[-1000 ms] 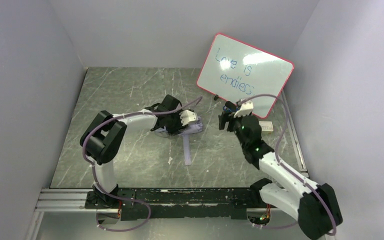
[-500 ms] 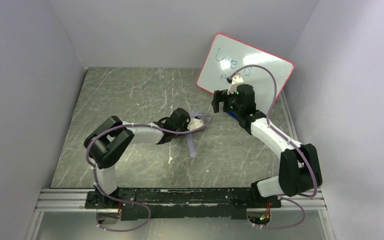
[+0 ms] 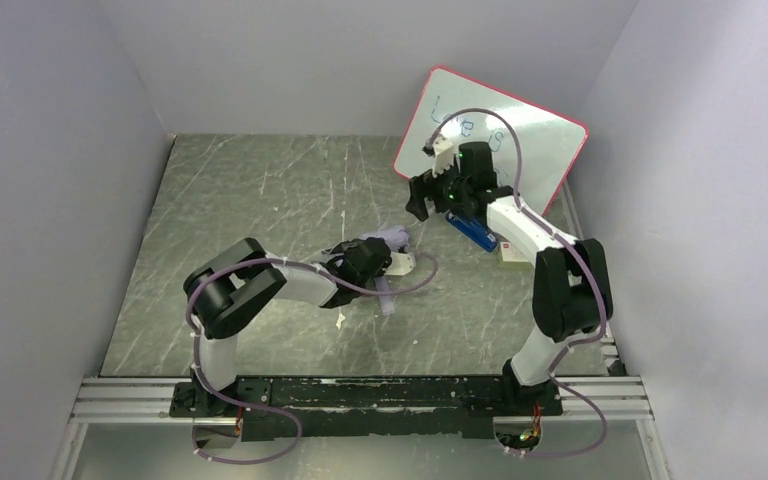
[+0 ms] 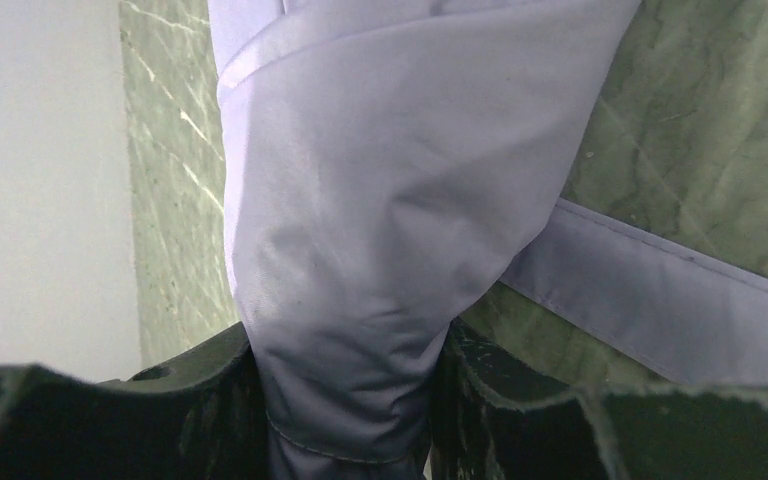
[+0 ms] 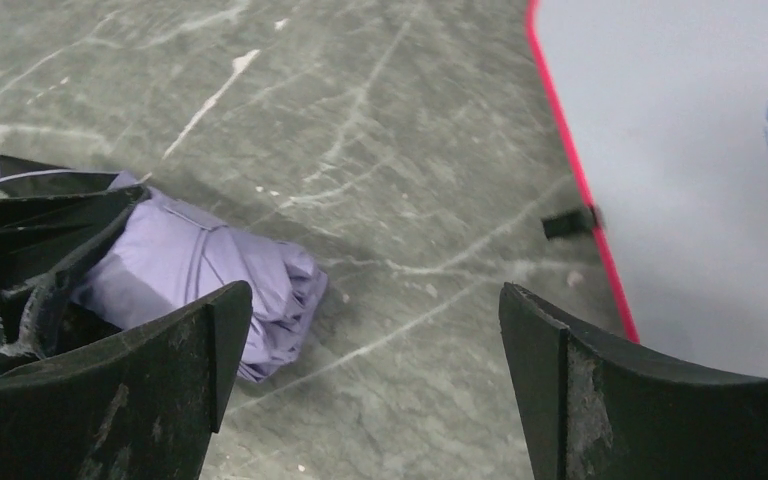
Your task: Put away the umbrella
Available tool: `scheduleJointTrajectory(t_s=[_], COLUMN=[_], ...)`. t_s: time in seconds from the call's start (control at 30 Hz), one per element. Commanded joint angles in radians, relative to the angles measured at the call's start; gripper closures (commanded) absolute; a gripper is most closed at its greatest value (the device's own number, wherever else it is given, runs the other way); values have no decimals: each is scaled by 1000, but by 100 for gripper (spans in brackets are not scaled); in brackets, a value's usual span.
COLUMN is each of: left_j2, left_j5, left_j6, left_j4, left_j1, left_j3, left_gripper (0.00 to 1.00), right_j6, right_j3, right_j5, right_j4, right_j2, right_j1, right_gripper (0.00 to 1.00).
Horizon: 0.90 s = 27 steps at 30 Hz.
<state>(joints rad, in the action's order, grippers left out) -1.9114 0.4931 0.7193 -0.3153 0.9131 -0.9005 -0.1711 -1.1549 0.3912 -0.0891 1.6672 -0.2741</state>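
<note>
The umbrella [image 3: 384,241] is a folded lavender bundle lying on the table's middle, with a lavender strap [image 3: 387,298] trailing toward the near edge. My left gripper [image 3: 380,260] is shut on the umbrella's fabric. In the left wrist view the bunched fabric [image 4: 380,200] is pinched between the black fingers [image 4: 195,400], and the strap [image 4: 660,310] lies flat to the right. My right gripper [image 3: 421,196] is open and empty, up in front of the whiteboard, beyond and right of the umbrella. The right wrist view shows the umbrella [image 5: 210,270] at lower left, apart from the right gripper [image 5: 370,350].
A red-framed whiteboard [image 3: 520,140] with blue writing leans at the back right; it also shows in the right wrist view [image 5: 710,150]. A blue eraser [image 3: 472,231] and a small white block [image 3: 511,252] lie under the right arm. Walls close in on three sides.
My right arm has stretched back and left toward the whiteboard, gripper open. My left gripper has stayed nearly in place with the umbrella.
</note>
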Motion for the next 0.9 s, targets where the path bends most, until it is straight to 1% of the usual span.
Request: scheduleJointTrajectory(t_s=[0.0,0.13,0.23,0.4,0.47,0.6,0.77,0.87], left_j2=[-100,-113,-117,-138,-151,-155,-153,-153], left_j5=[55,91,104,120,132,130,131,130], left_j6=[21,45,58,78,85,86,89,89], left_j4=[128,87,62,30,22,25,22,19], left_j1=[20,39,49,63,69,75,76,78], left_j3=[88,108,123,139,141,138,142,144], left_gripper=[95,95,95,95,95,95,95,95], right_j6=[-170,-379,-531,-668,-713,-742,-755,-762], right_j3=[-141,-192,-267,-463,-510,-523,-528,-520], right_j5=[215,291,315,380,379,354,377,349], right_j4=[-219,-362,-527,-804,-875,-891,-887,-882], right_j2=[91,152,222,377,419,449,452,466], right_j1=[-1,-20,-36,-63,-92,-140,-167,-191], right_gripper=[5,6,8,10,11,10,10,10])
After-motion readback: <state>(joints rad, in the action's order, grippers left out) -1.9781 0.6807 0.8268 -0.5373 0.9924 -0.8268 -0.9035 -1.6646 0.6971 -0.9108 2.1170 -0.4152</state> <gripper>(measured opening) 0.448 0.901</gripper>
